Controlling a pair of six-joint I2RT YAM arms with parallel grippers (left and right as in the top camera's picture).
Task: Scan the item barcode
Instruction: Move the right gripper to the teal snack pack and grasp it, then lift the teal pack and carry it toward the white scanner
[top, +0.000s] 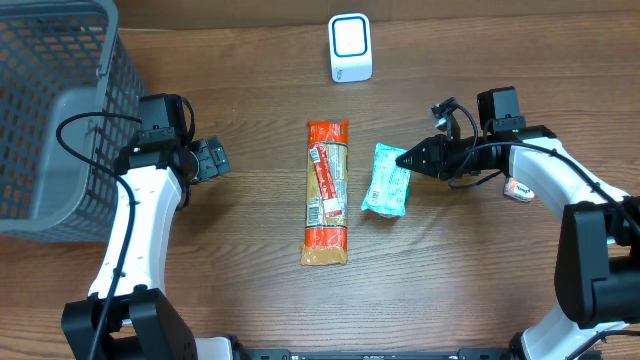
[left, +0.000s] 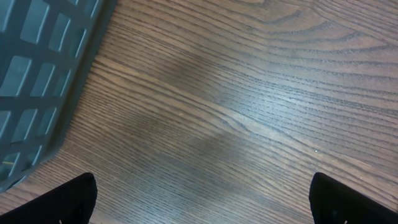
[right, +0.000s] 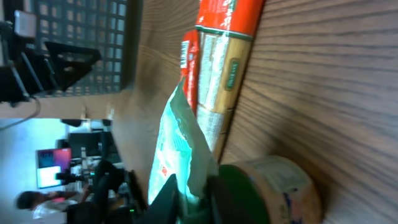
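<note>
Overhead view, read with the two wrist views. I am seeing the right gripper (top: 404, 158) holding the teal packet (top: 386, 181) by the corner nearest to it. The jaws are standing narrow, and in the right wrist view the fingers (right: 165, 194) are pressing on either side of the packet's thin film edge. The packet is lying at the very tip of this gripper, with the rest of it stretching away above the bench (top: 250, 285). Just beyond the packet, on the side away from the right gripper, a long orange-and-red package (top: 327, 193) is lying flat. It is lying near the packet, though I cannot tell whether the two are touching. The white scanner (top: 350, 48) is standing well apart from the right gripper, off to one side of where it is pointing, toward the far edge of the bench. I am reading the left gripper (top: 211, 160) as wide open and holding nothing. In the left wrist view its fingertips (left: 78, 196) are showing at opposite corners over bare wood. The grey basket (top: 45, 120) is sitting just behind and beside this gripper.
</note>
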